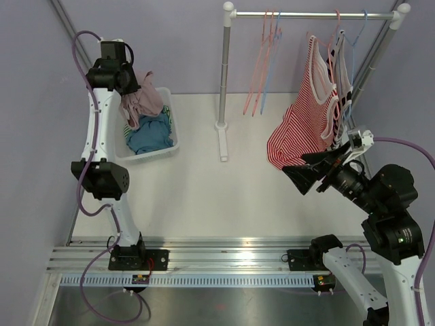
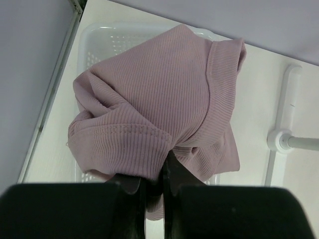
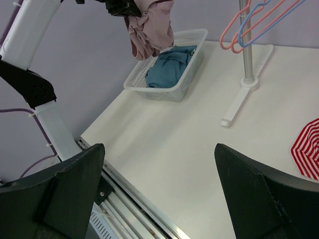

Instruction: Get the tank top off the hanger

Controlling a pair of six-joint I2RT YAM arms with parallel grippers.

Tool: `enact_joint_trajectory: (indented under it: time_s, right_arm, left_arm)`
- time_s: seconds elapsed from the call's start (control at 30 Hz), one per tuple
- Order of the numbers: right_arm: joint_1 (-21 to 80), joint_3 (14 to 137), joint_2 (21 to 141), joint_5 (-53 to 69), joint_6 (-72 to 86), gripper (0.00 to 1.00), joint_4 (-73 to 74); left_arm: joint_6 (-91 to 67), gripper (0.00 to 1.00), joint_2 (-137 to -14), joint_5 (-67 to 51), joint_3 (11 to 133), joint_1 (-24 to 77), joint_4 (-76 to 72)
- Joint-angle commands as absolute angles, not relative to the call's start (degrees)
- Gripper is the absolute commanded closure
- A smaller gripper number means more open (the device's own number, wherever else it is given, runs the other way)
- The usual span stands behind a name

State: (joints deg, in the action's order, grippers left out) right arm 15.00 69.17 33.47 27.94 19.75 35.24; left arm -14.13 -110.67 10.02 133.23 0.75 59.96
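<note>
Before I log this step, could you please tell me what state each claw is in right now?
Left claw: closed on the pink top.
Right claw: open, holding nothing.

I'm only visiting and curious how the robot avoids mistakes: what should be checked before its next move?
1. Left gripper shut on the pink top: ok.
2. Pink top hanging above the basket: ok.
3. Room in the basket beside the blue garment: ok, it seems.
4. Right gripper open and holding nothing: ok.
5. Striped top off its hanger: not ok, it hangs there.
6. Right gripper clear of the striped top's hem: cannot tell.
</note>
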Motion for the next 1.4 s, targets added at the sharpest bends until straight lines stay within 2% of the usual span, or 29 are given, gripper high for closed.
enact_joint_trajectory:
  time_s: [0.0,0.1,0.13,0.2,0.23,0.27,0.5,0.6,0.73,0.87,0.93,1.03,1.13,1.2,1.37]
  right_arm:
    - [15.4,67.1,33.4,28.5,20.3,0.01,34.0]
    - [15.3,66.3,33.5,28.1,20.2,0.00,33.9]
    - [15.3,66.2,33.5,27.8,20.2,0.00,33.8]
    - [15.3,66.3,33.8,25.4,20.4,0.01,34.4]
    - [15.3,66.3,34.2,24.1,20.7,0.01,34.7]
    - [15.3,66.4,34.5,22.7,21.0,0.01,35.8]
    - [15.3,71.0,37.7,6.4,21.4,0.01,39.4]
    - [15.3,73.5,39.3,3.6,20.7,0.01,39.3]
    - [15.4,77.2,42.2,1.2,18.3,0.01,39.7]
    - [15.4,84.9,49.4,-6.8,14.6,0.01,42.9]
    - [15.3,87.7,52.5,-9.0,13.1,0.02,45.0]
    - [15.3,90.6,56.9,-12.1,11.6,0.07,43.8]
    - [15.4,94.4,62.2,-15.4,7.3,0.19,43.2]
    - [15.2,97.6,66.2,-19.0,5.8,0.25,42.8]
    - [11.9,107.2,77.6,-18.8,0.7,0.24,43.6]
  left_arm:
    - [-12.3,0.98,-114.8,9.0,137.6,0.1,55.1]
    - [-15.3,0.93,-118.7,11.0,137.1,-2.0,56.7]
    - [-15.6,0.89,-120.0,11.3,136.7,-2.4,57.0]
    - [-16.3,0.43,-120.8,11.1,136.8,-2.4,57.5]
    - [-16.4,0.13,-120.9,10.3,137.5,-2.4,58.1]
    - [-16.6,0.01,-120.9,9.1,137.9,-2.3,58.4]
    - [-17.8,0.01,-109.4,2.3,139.0,-2.1,59.3]
    - [-17.1,0.01,-101.1,-1.0,136.9,-0.4,59.2]
    - [-15.2,0.01,-91.9,1.5,132.9,4.7,61.3]
    - [-15.5,0.01,-78.3,5.1,117.1,10.0,58.8]
    - [-15.9,0.01,-69.8,7.4,104.9,11.8,55.5]
    - [-17.3,0.01,-60.2,10.5,91.1,14.9,51.7]
    - [-18.1,0.01,-53.3,12.0,78.5,17.0,48.1]
    - [-18.3,0.01,-47.0,11.3,73.6,17.3,45.4]
    - [-18.5,0.01,-36.8,8.4,60.1,17.4,41.3]
